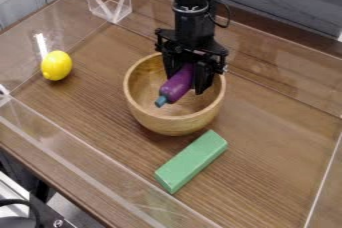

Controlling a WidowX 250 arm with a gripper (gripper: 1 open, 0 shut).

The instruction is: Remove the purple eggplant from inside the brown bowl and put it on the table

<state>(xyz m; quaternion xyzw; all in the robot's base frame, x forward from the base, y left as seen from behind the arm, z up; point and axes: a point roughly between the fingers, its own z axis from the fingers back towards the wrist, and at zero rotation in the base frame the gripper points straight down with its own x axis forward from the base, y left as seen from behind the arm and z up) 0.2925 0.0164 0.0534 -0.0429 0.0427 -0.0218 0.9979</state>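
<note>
At the frame's centre the purple eggplant is clamped inside the brown bowl by the gripper, so it is best lifted straight above the rim before being carried to bare table.

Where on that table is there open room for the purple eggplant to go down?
Bare wood lies on the table right of the brown bowl, and between the bowl and the yellow lemon. In front, the green block crowds things. The gripper grips the purple eggplant inside the bowl.
</note>
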